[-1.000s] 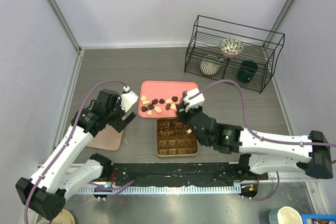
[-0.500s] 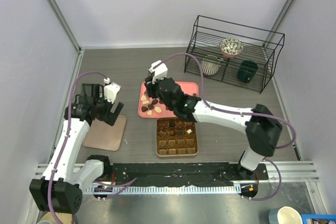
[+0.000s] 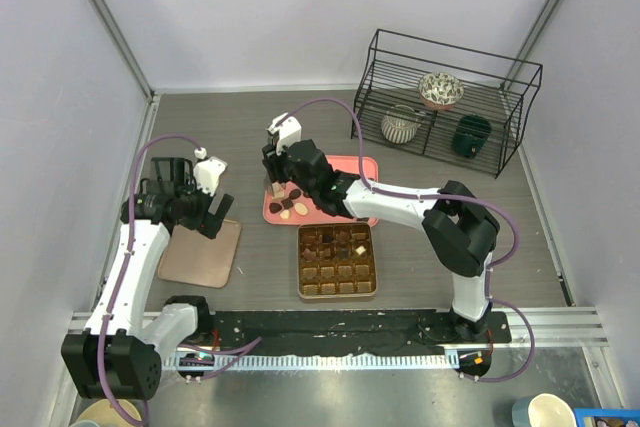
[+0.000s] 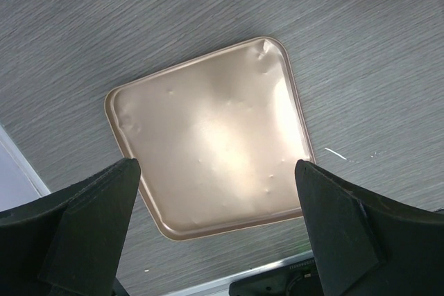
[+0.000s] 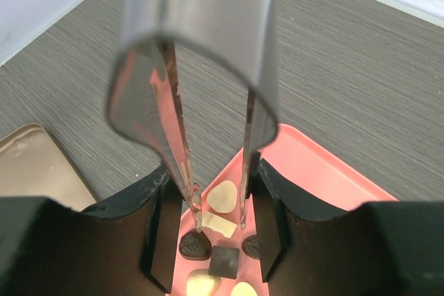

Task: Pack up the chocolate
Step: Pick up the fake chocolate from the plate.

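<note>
Chocolate (image 5: 222, 196) lies just beneath the tongs (image 5: 201, 19) held in right jaws.

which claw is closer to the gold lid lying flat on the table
Left. The left claw hovers directly over the gold lid; the right claw, holding tongs, is off over the pink tray.

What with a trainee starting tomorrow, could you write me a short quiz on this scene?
1. True or false: the left gripper is open and holds nothing.
2. What does the right gripper hold? A. metal tongs B. a bowl C. a box lid
3. What colour is the tray holding the loose chocolates?
Key: 1 true; 2 A; 3 pink.
</note>
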Action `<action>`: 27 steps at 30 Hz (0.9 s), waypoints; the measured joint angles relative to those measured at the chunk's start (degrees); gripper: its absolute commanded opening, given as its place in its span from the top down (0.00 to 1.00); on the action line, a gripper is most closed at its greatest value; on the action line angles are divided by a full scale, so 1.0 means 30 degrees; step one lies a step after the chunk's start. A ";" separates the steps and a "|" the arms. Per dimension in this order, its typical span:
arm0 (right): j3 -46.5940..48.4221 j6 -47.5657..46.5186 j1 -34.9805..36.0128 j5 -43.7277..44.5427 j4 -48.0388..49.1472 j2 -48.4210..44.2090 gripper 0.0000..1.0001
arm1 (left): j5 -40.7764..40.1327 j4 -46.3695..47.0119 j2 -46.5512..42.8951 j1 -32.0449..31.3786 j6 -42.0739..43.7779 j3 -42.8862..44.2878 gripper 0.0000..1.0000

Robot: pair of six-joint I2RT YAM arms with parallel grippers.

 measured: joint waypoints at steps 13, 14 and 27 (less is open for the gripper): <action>-0.1166 -0.0197 -0.0007 -0.0270 0.1319 0.0007 0.49 | 0.0211 -0.0022 -0.0015 0.0138 0.0415 0.0000 0.00; -0.1311 -0.0240 -0.0007 -0.0255 0.1326 0.0007 0.49 | 0.0211 -0.0022 -0.0036 0.0138 0.0423 0.0000 0.00; -0.2018 -0.0393 -0.0007 -0.0109 0.1778 0.0000 0.62 | 0.0342 -0.0175 -0.0328 0.0146 0.0867 0.0000 0.00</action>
